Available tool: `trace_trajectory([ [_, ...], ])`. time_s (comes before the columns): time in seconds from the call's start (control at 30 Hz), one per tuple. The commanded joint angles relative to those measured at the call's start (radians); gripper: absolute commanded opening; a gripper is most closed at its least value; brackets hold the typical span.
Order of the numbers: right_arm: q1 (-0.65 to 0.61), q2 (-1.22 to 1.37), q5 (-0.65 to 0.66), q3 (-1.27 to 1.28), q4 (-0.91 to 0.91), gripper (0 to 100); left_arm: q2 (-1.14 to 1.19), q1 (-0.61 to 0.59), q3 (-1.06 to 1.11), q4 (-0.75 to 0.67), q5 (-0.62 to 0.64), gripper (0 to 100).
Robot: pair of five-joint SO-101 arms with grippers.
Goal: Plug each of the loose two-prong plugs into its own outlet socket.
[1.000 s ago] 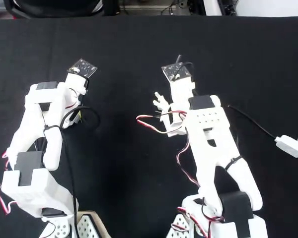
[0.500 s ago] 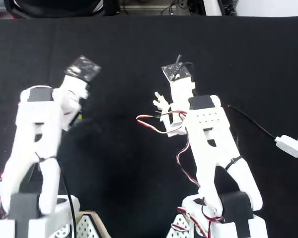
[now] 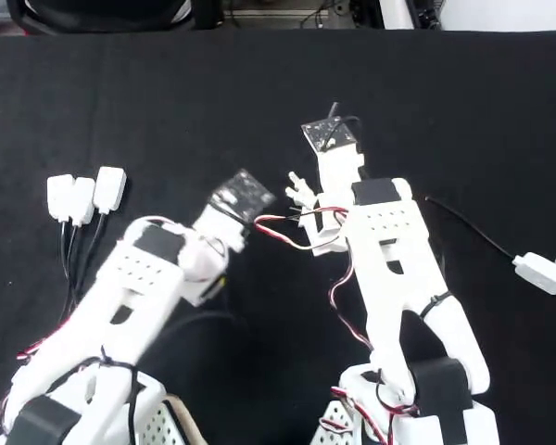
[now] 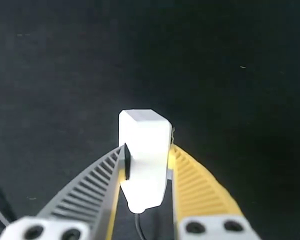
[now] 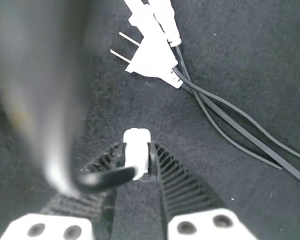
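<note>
**One plugged in so far**

My left gripper [image 4: 145, 152] is pinching a white socket [image 4: 144, 130] over the black table [image 4: 65, 60]. My right gripper [image 5: 138, 150] is pinching a small white piece [image 5: 136, 140]. I am judging the task barely begun: three sockets are lying at the left, and loose plugs are by my right gripper. The right wrist view is showing their prongs [image 5: 120, 55]; the high view is not

Black matte surface [image 3: 259, 83] spread wide, flecked with pale lint up close. Beyond its far edge, a dark rounded shape [image 3: 102, 13], a tangle of cables [image 3: 301, 13], a white panel [image 3: 505, 13] at the corner
</note>
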Motion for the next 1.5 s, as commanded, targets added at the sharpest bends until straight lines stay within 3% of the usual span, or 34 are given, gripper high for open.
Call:
trace_trajectory([
  [0.0, 0.012, -0.004, 0.006, -0.007, -0.003, 1.1, -0.025, 0.077, 0.03, 0.006, 0.029, 3],
  [0.13, 0.012, -0.004, 0.005, -0.007, -0.003, 1.1, 0.009, 0.033, 0.085, -0.124, 0.026, 4],
  [0.33, 0.012, -0.004, 0.003, -0.007, -0.003, 1.1, 0.143, -0.058, 0.067, -0.169, 0.026, 11],
  [0.73, 0.012, -0.002, 0.006, -0.007, -0.003, 1.1, 0.196, -0.166, -0.088, -0.092, 0.0, 26],
  [1.1, 0.012, -0.002, 0.006, -0.007, -0.003, 1.1, 0.204, -0.232, -0.093, -0.106, -0.094, 26],
  [1.3, 0.012, -0.002, 0.006, -0.007, -0.003, 1.1, 0.207, -0.34, -0.084, -0.222, -0.118, 26],
  [1.47, 0.012, -0.002, 0.008, -0.007, -0.003, 1.1, 0.198, -0.355, -0.084, -0.222, -0.132, 26],
])
